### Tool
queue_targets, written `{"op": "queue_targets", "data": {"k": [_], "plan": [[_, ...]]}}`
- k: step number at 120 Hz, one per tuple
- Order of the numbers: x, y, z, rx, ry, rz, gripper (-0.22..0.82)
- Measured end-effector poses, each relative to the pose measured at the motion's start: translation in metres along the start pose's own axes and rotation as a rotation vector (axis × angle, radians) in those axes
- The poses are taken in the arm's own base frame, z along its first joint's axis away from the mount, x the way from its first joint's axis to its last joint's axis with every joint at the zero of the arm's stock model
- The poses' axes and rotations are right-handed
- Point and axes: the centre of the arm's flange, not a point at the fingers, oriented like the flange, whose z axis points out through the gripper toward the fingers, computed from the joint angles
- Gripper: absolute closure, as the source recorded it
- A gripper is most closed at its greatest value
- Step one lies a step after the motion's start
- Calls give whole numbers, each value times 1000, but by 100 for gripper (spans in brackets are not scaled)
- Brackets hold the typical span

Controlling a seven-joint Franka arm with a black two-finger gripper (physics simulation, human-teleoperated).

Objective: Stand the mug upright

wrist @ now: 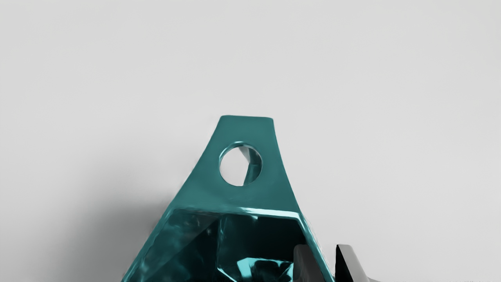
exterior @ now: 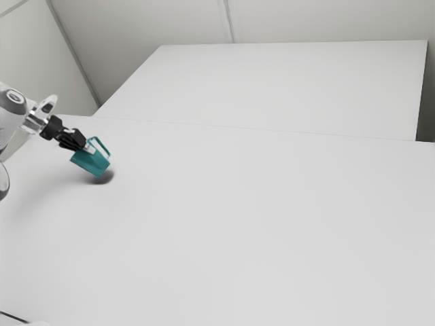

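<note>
The black gripper reaches in from the exterior view's left and is shut on the wall of the teal mug. The mug is tilted, with its handle toward the exterior view's upper right and its low corner just over a dark shadow; whether that corner touches the table cannot be told. In the wrist view the gripper has one finger inside the mug and the other outside, the wall between them. The open mouth faces my hand, and the handle side with a round hole points away from the fingers.
A broad white table lies under the mug and stretches toward the exterior view's right. Beyond it is another pale flat surface, with light walls behind. A dark cable shows at the exterior view's lower left.
</note>
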Motion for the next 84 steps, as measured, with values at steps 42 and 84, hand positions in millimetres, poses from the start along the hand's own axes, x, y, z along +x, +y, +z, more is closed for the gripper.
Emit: {"op": "queue_targets", "data": {"k": [42,84], "plan": [[-1,195,54,419,-195,142,75],[-42,254,86,570,-116,-27,76]]}}
